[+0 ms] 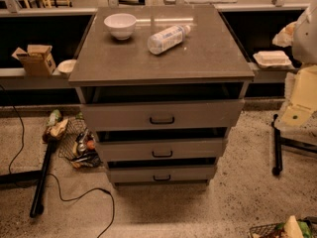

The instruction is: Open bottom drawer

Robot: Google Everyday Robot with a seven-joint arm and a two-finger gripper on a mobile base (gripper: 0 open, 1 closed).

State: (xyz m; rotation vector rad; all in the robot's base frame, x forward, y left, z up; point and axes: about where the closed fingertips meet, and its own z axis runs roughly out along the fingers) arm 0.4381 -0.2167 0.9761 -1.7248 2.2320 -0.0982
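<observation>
The bottom drawer is sitting lowest in the grey cabinet, directly beneath two larger drawers, with its dark bar handle showing at the centre of its front. The gripper is hanging off the cabinet's right side, well apart from every drawer front; whether it is wide or narrow cannot be told. A white bowl and a toppled bottle are resting on the cabinet's top.
</observation>
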